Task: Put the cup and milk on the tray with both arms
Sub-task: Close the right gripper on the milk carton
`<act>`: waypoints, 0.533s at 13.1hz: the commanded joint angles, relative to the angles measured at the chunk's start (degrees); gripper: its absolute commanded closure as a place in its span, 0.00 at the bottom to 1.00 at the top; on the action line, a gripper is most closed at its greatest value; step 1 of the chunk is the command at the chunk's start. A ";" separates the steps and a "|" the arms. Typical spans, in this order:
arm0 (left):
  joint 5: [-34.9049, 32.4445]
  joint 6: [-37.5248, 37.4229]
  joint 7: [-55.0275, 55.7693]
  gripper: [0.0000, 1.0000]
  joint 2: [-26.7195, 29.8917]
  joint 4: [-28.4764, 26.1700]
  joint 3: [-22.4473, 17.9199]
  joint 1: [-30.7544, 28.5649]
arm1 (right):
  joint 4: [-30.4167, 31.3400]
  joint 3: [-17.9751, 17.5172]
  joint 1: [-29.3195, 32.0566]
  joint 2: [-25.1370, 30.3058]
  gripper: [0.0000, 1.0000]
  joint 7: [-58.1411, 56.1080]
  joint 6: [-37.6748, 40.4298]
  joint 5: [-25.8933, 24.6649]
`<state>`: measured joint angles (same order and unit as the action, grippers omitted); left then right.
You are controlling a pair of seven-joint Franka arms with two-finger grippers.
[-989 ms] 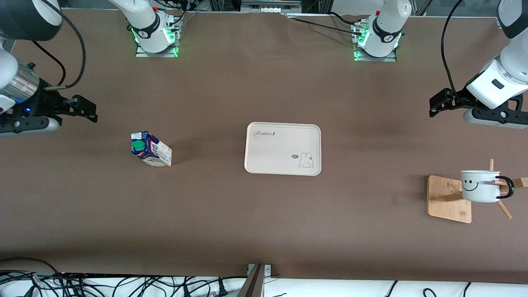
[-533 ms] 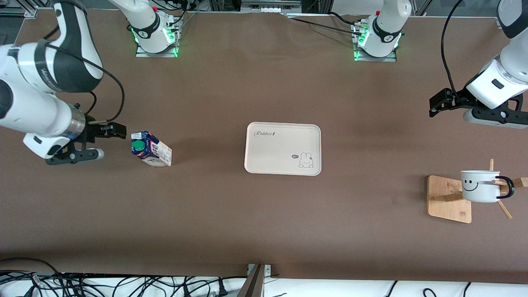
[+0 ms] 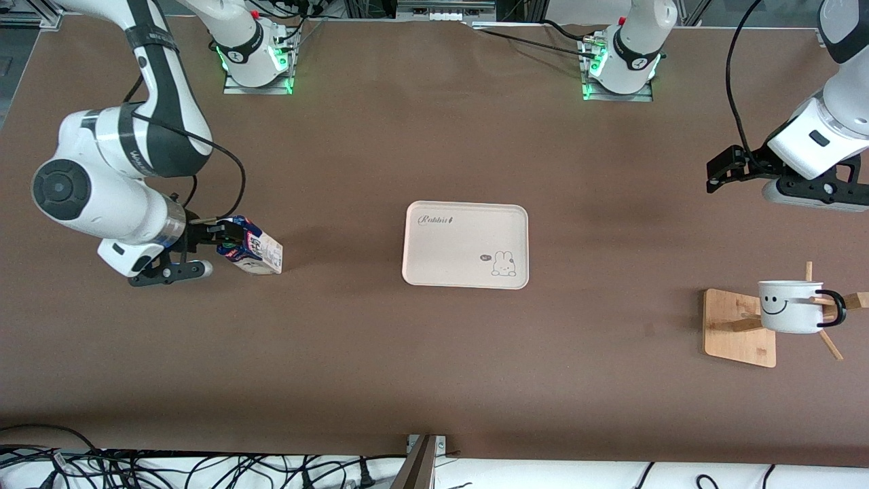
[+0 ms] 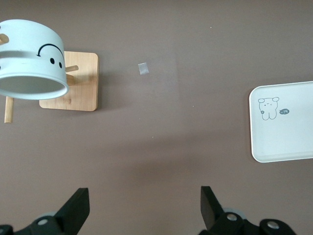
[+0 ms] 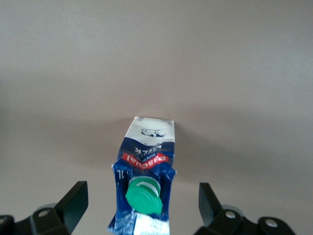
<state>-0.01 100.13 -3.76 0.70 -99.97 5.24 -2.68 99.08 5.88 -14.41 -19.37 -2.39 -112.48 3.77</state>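
Note:
The milk (image 3: 254, 250) stands on the table toward the right arm's end. My right gripper (image 3: 218, 252) is open at the carton's top, with a finger on each side and not touching it. The right wrist view shows the carton (image 5: 146, 147) and its green cap (image 5: 143, 196) between the open fingers (image 5: 76, 201). The cup (image 3: 791, 307) hangs on a wooden peg rack toward the left arm's end. My left gripper (image 3: 714, 176) is open and empty, waiting over bare table. The left wrist view shows the cup (image 4: 32, 68) and the tray (image 4: 283, 122). The tray (image 3: 466, 244) lies mid-table with nothing on it.
The rack's square wooden base (image 3: 740, 333) lies under the cup, with pegs sticking out toward the table's end. A small scrap of tape (image 3: 648, 329) lies beside the base. Cables run along the table's edge nearest the front camera.
My right arm has swung in from the table's end to the milk, and its open fingers now flank the carton's top. The left arm, cup, milk and tray have not moved.

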 commanded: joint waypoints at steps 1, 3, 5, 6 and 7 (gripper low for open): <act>-0.60 -1.51 0.51 0.00 -0.79 1.97 0.29 -0.22 | 4.27 0.18 -0.53 1.26 0.00 0.55 -3.62 0.54; -0.60 -1.51 0.51 0.00 -0.79 1.97 0.29 -0.22 | 6.02 0.18 -0.53 1.44 0.00 0.81 -4.06 0.63; -0.60 -1.51 0.51 0.00 -0.79 1.97 0.38 -0.22 | 7.61 0.18 -0.44 2.05 0.03 0.81 -4.24 0.63; -0.60 -1.51 0.51 0.00 -0.79 1.97 0.29 -0.22 | 7.62 0.18 -0.44 2.06 0.10 0.81 -3.98 0.63; -0.60 -1.51 0.51 0.00 -0.79 1.97 0.38 -0.22 | 8.14 0.18 -0.44 1.97 0.16 0.90 -4.24 0.63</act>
<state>-0.01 100.12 -3.76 0.69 -99.97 5.24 -2.72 104.82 5.95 -14.65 -19.18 -2.21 -115.79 3.77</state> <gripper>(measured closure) 0.000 0.070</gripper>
